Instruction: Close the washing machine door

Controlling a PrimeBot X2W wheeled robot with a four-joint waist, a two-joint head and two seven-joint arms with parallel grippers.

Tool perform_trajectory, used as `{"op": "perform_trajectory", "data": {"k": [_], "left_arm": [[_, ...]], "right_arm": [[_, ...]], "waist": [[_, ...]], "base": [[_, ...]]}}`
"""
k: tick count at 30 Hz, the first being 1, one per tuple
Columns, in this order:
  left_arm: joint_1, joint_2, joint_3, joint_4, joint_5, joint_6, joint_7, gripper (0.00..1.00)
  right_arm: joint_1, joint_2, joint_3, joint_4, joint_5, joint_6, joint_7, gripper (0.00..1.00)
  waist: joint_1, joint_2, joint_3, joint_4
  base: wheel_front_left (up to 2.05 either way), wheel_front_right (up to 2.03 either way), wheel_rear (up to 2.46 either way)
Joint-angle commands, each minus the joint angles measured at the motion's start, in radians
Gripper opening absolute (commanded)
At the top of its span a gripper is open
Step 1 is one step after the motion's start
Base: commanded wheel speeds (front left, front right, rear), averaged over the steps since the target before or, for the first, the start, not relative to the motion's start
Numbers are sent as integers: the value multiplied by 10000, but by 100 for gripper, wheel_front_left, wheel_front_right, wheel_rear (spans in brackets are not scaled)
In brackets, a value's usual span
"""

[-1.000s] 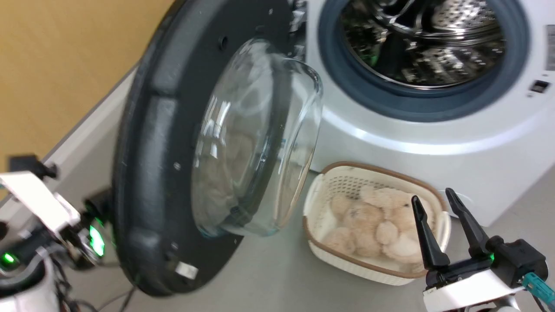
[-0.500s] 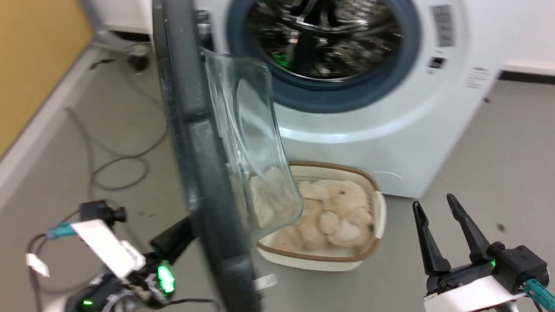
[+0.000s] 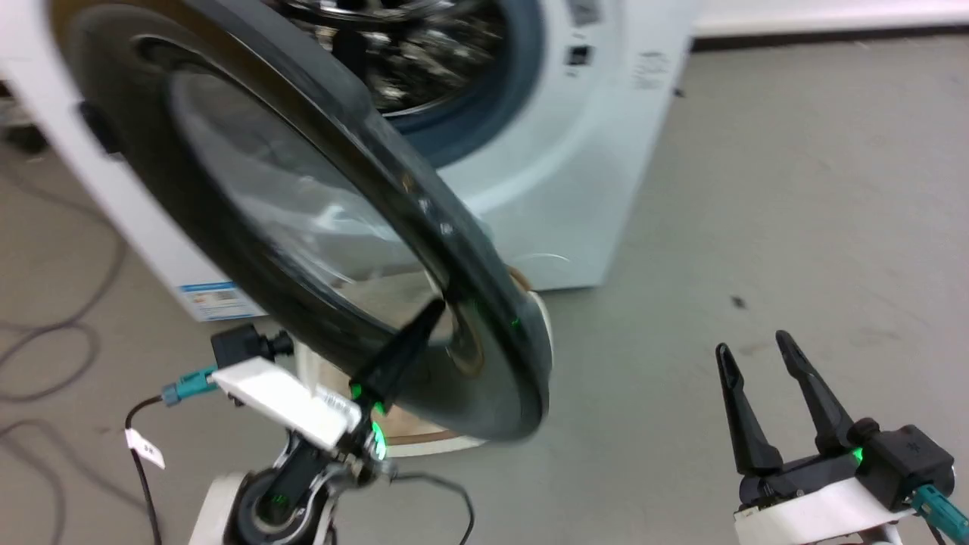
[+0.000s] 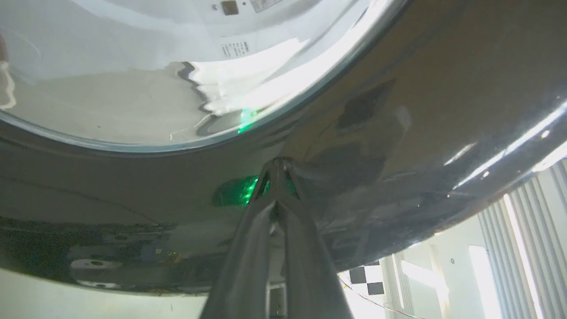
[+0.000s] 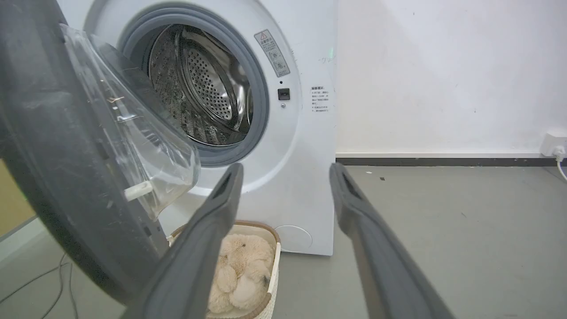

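Observation:
The washing machine door stands half open, its glossy black outer face and glass window turned toward me in the head view. My left gripper is shut with nothing in it, its tips touching the door's black rim just below the window. The same shut gripper meets that rim in the left wrist view. Behind the door is the white washing machine. Its steel drum lies uncovered beside the door. My right gripper hangs open over bare floor at the lower right, the same open gripper facing the machine.
A white woven basket of plush toys sits on the floor against the washer's front, under the door; its rim peeks out below the door. Grey cables trail over the floor at the left. A wall socket is far right.
The head camera has swung right. The door has turned from wide open to about halfway toward the opening, with my left gripper now against its outer face. The right gripper has moved and turned, still open.

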Motion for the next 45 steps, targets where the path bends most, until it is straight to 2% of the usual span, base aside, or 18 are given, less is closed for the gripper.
{"op": "perform_trajectory", "data": {"k": [1,12,20,23,30,36,39,43,45], "left_arm": [[-318,-13,-135,77,48,-90,-317,0],[-2261,-14,-610,1676,-427,-196,-3123,0],[-4084,-14,-538,3701,-583,-315,-4789,0],[-4530,-13,-533,4315,-435,-516,-4963,0],[-4590,-12,-998,4862,-325,-966,-4668,0],[-3580,251,-1850,4209,425,-1158,-4464,0],[-2934,900,-2509,3510,1695,-1185,-4884,0],[-2251,1951,-3234,2802,3957,-1191,-6066,0],[-1992,2314,-3302,2495,5059,-1064,-6521,0]], "right_arm": [[-114,61,-9,-47,-23,8,-40,100],[-206,295,29,-177,-24,8,-40,100],[-257,465,227,-140,6,8,-40,100],[-266,518,224,-129,1,8,-40,100],[-110,565,-69,-161,-111,8,-40,100],[-64,398,-229,-152,-156,8,-40,100],[-16,299,-274,-142,-161,8,-40,100],[85,154,-342,-155,-163,8,-40,100],[146,77,-379,-159,-163,8,-40,100]], "waist": [[0,0,327,-668],[0,0,760,-2089],[0,0,952,-2674],[0,0,951,-2720],[0,0,728,-2096],[0,0,229,-1194],[0,0,-66,-740],[0,0,-388,-128],[0,0,-526,165]], "base": [[0,0,0],[0,0,0],[0,0,0],[0,0,0],[0,0,0],[0,0,0],[0,0,0],[0,0,0],[0,0,0]]}}
